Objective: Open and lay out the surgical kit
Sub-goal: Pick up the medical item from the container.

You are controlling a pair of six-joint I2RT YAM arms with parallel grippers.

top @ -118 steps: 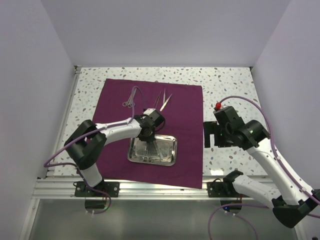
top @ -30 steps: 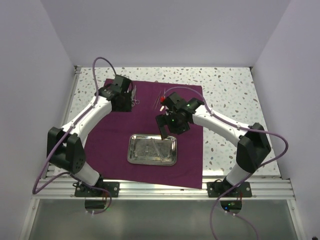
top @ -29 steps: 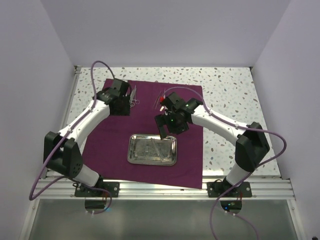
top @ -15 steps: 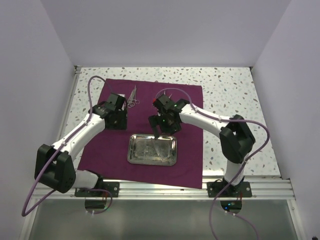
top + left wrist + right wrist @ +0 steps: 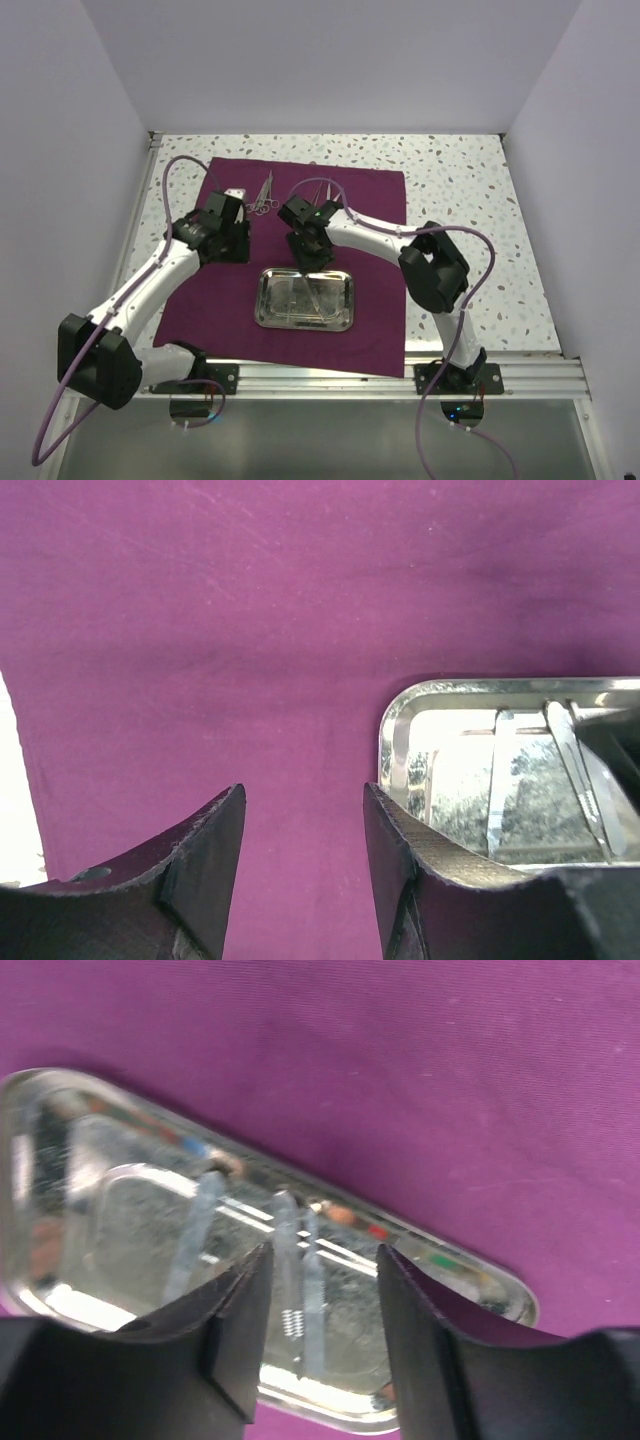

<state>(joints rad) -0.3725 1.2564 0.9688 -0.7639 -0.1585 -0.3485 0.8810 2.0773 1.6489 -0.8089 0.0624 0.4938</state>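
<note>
Two arms bend inward over the purple cloth (image 5: 370, 250), which lies spread flat on the speckled table (image 5: 460, 190).

On the left, the left hand (image 5: 233, 243) hangs over bare cloth, just left of and beyond the steel tray (image 5: 262, 300). The left wrist view shows what the overhead view cannot: this hand (image 5: 303, 850) is about half open and holds nothing. Between its fingers (image 5: 205, 850) only cloth (image 5: 250, 600) shows, and the tray's rounded corner (image 5: 392, 715) sits to the right.

Ring-handled scissors (image 5: 263, 193) lie at the cloth's far edge, beyond the left hand; neither wrist view shows them.

The tray rests on the near middle of the cloth. The right arm folds back sharply at its elbow, and the right hand (image 5: 312, 258) points down over the tray's far rim.

In the right wrist view this hand (image 5: 318, 1325) is also about half open. Thin silver instruments (image 5: 290, 1290) lie in the tray (image 5: 480, 1280) between its fingers (image 5: 235, 1320). Whether they touch them, I cannot tell.
</note>
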